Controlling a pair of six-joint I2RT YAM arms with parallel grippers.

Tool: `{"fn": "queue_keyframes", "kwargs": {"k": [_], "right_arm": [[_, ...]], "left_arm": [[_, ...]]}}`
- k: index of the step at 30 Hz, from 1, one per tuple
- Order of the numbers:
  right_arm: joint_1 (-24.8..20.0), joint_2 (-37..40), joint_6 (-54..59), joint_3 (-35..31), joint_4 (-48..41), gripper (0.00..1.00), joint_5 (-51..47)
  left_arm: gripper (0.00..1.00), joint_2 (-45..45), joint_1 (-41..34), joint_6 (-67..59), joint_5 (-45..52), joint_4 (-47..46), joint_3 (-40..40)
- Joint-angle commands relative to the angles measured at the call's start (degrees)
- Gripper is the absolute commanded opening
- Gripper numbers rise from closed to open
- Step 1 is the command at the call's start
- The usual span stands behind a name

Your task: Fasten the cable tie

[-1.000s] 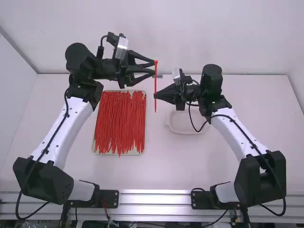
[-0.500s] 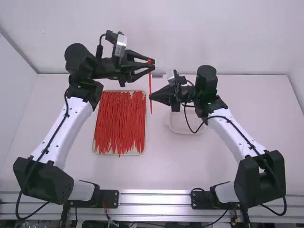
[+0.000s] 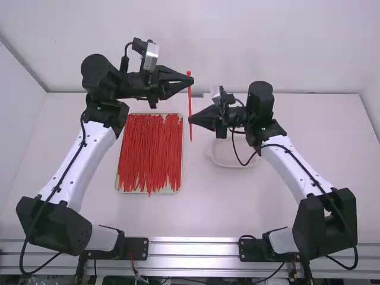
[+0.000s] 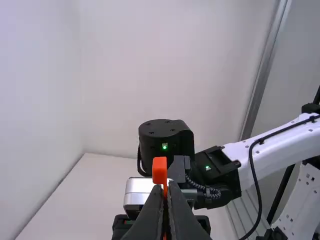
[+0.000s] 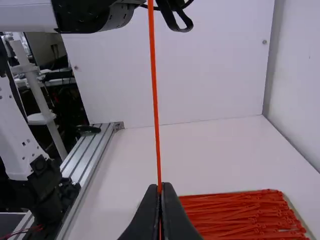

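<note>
A single red cable tie (image 3: 190, 105) hangs upright in the air above the table's back middle. My left gripper (image 3: 186, 81) is shut on it just below its square head (image 4: 159, 169). My right gripper (image 3: 191, 120) is shut on the strap lower down, with the tail end hanging below the fingers. In the right wrist view the strap (image 5: 153, 95) runs straight up from my closed fingertips to the left gripper. A tray (image 3: 125, 187) on the table holds a heap of dozens of red cable ties (image 3: 149, 151).
A shallow white bowl (image 3: 230, 159) sits on the table under the right arm's wrist. The tray lies left of the middle, below the left arm. Bare white table spreads in front and to the right.
The right gripper and the tie shifted left, then came slightly back right. The left gripper's fingers, spread around the tie's head earlier, have closed on it.
</note>
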State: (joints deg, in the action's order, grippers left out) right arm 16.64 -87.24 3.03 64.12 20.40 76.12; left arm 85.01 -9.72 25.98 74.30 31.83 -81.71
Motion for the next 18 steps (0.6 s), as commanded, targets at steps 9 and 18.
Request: {"fn": "queue_keyframes", "kwargs": {"k": [9,18], "right_arm": [[0.0,-0.2,-0.3,-0.5,-0.1,0.58,0.5],[-0.9,-0.2,0.0,-0.5,-0.2,0.98,0.5]], "left_arm": [[0.01,-0.2,-0.4,0.7,-0.3,-2.5,-1.3],[0.01,-0.2,2.0,-2.6,-3.8,-15.4,-1.3]]}}
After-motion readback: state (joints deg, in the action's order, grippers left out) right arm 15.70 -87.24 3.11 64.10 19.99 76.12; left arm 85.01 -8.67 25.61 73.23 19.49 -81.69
